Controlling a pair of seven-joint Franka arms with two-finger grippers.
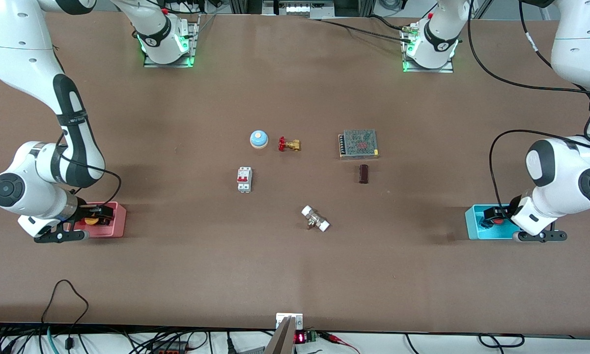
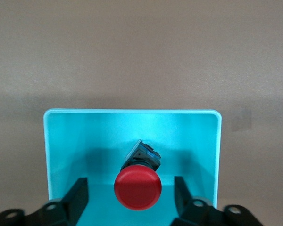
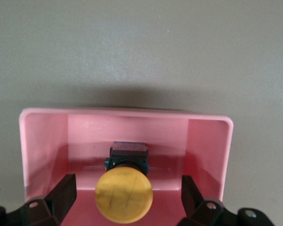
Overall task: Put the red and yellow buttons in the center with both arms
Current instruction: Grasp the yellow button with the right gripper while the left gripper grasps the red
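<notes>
**Red and yellow caps sit between spread fingers, each in its own tray**

Red button point(image 2: 137, 187) stands upright in the cyan tray point(image 2: 132, 123) at the left arm's end of the table, its round cap turned toward the wrist camera and its black body pointing away. The left gripper point(image 2: 130, 197) is lowered into that tray with its jaws wide apart; one finger point(image 2: 78, 195) stands on each side of the cap, and a clear gap shows between cap and finger on both sides, so nothing is grasped.

At the right arm's end, the yellow button point(image 3: 124, 196) stands the same way in the pink tray point(image 3: 127, 120), cap toward the camera, black body away from it. The right gripper point(image 3: 127, 200) straddles it, jaws spread wide, fingers point(image 3: 63, 194) apart from the cap on both sides and holding nothing.

Between the trays, on the brown tabletop point(image 1: 295, 265), lie a blue dome bell point(image 1: 258, 139), a red-handled brass valve point(image 1: 289, 144), a white circuit breaker point(image 1: 244, 179), a mesh-covered power supply point(image 1: 358, 143), a small dark block point(image 1: 363, 174) and a white-ended fitting point(image 1: 315, 219).
</notes>
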